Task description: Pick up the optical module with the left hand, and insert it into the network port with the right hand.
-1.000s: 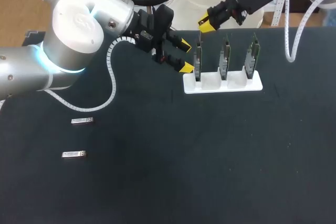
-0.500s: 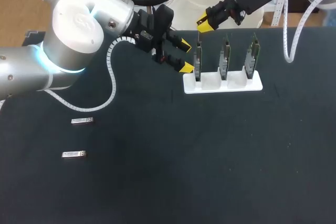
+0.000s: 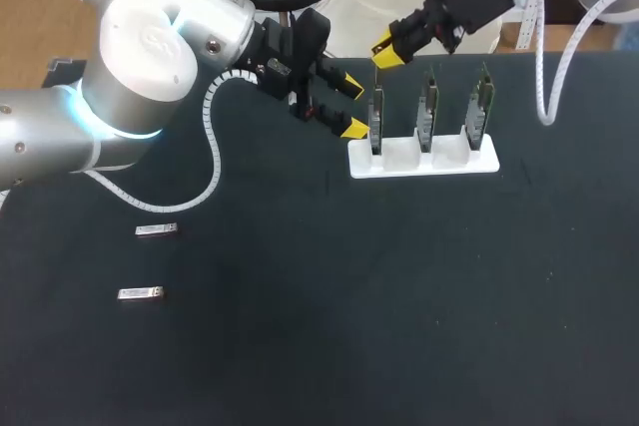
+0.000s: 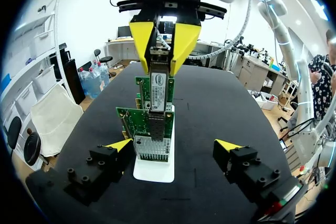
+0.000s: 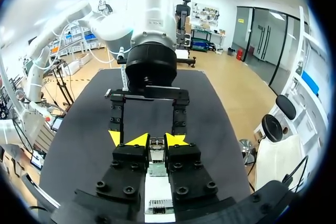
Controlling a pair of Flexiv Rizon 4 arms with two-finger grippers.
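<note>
Yellow-tipped right gripper [image 3: 385,48] pinches optical module [image 4: 158,85]; left gripper [image 3: 349,107] spread.

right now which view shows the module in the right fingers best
Left wrist view: the module shows full length, clamped between the fingers of the right gripper, over the cards. The right wrist view shows only its end; the head view, a thin sliver.
</note>
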